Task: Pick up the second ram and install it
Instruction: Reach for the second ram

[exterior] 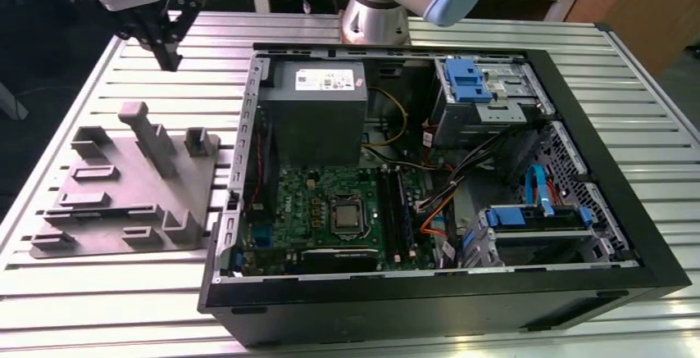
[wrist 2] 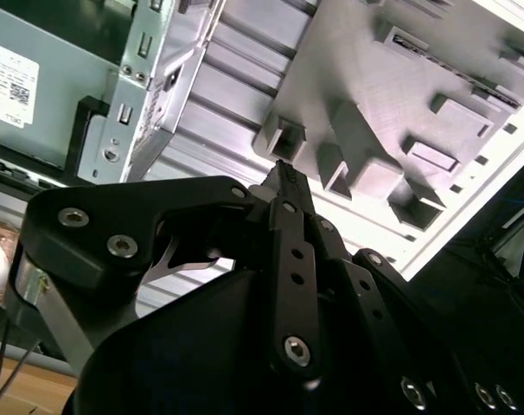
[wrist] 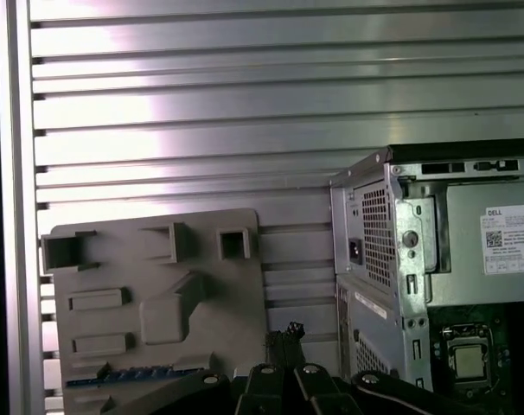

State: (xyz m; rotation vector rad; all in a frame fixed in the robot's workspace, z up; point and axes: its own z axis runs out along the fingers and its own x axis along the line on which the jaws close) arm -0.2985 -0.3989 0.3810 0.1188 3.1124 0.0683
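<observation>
Slatted metal counter carrying an open black computer case, which lies on its side with its interior facing up. The robot arm rises from the far edge of the counter, behind the case. A gray molded tray with raised blocks and recessed pockets lies flat on the counter, just beside the case on the exterior view's left. Inside the case, a gray power supply box occupies the far corner nearest the tray, and a green circuit board with a square processor socket lies in front of it. Drive cages with blue clips and loose cables fill the side of the case toward the exterior view's right. The end effector hangs above the bare counter past the far edge of the tray, on the exterior view's left of the case. Its fingertips point downward and it touches nothing. In both wrist views the two dark fingers meet at their tips, pressed together with nothing between them. The second ram appears in the first wrist view as a thin blue-green strip lying lengthwise in a pocket of the tray. It sits on the part of the tray away from the square pockets, well apart from the end effector and outside the case.
</observation>
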